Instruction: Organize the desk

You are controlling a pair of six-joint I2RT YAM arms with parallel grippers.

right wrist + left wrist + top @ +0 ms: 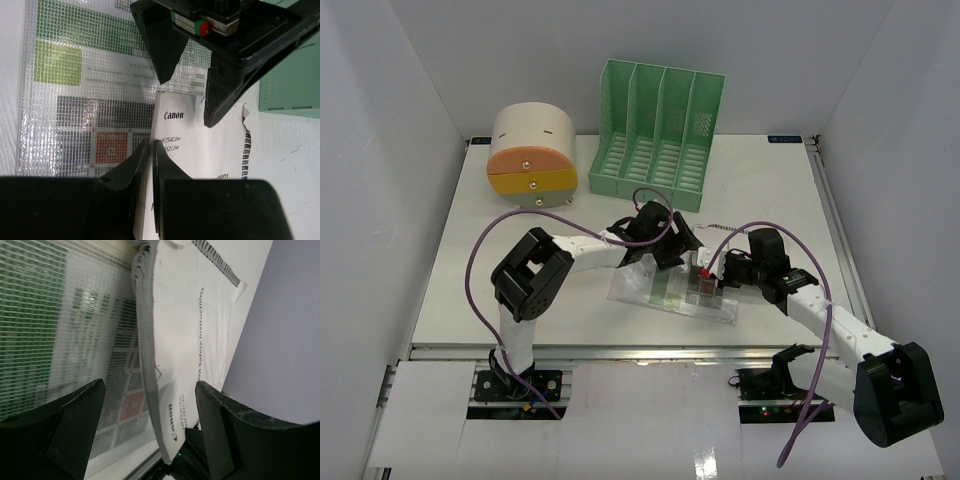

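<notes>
On the white desk (770, 190) lies a clear mesh pouch (660, 292) with green and orange printed sheets inside. A white Canon booklet (200, 150) lies partly on it. My right gripper (151, 145) is shut on the booklet's near edge; in the top view it (708, 278) is over the pouch's right half. My left gripper (149, 390) is open, its jaws standing apart on either side of the booklet's (190, 340) raised edge, not touching it. It also shows in the right wrist view (187, 100) and the top view (682, 250). The booklet is mostly hidden in the top view.
A green slotted file rack (655, 135) stands at the back centre, just beyond the grippers; it also shows in the right wrist view (295, 85). A cream-and-orange rounded drawer box (530, 155) stands at the back left. Metal rails edge the desk.
</notes>
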